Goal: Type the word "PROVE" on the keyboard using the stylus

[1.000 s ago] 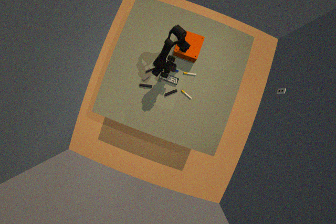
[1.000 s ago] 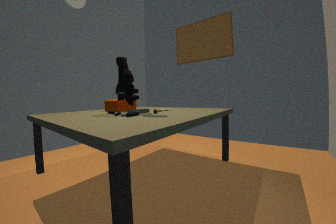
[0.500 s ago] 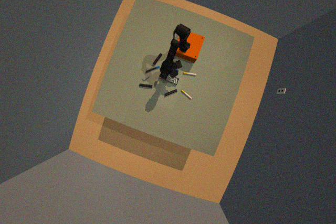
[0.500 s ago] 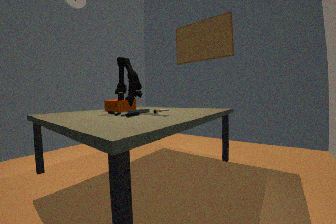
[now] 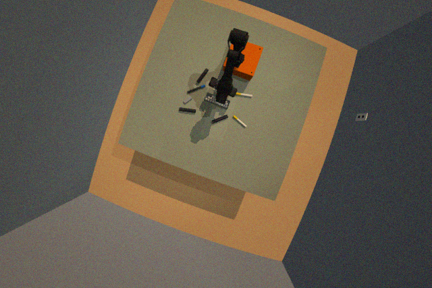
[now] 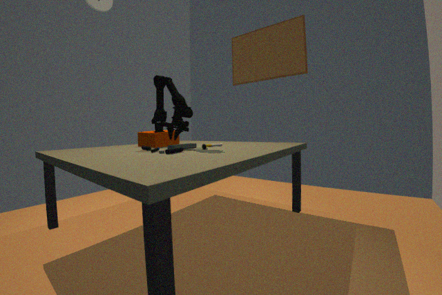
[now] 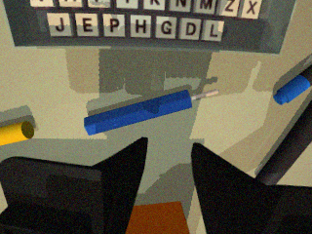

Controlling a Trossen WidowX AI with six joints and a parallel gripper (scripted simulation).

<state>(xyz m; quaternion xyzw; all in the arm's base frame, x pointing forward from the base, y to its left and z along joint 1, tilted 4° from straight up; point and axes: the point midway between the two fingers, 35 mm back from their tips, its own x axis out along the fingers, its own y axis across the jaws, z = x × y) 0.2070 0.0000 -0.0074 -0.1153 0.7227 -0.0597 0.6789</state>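
The blue stylus [image 7: 138, 113] with a thin pale tip lies flat on the table [image 5: 279, 103] [image 6: 142, 166]. It is between the keyboard [image 7: 244, 36] [image 5: 223, 104] and my gripper [image 7: 170, 146]. In the wrist view the gripper is open with nothing between its black fingers. It hovers just short of the stylus, fingertips apart from it. The keyboard's nearest row reads J E P H G D L. In the top view the arm hides the stylus and part of the keyboard.
An orange box [image 5: 249, 60] [image 6: 153, 139] [image 7: 156, 219] stands behind the gripper, under the arm. A yellow-ended pen [image 7: 15, 133] [image 5: 244, 94], a blue-capped black pen [image 7: 292, 90] [image 5: 196, 88] and several other pens [image 5: 187, 110] [image 5: 219, 119] [image 5: 239, 121] lie around the keyboard.
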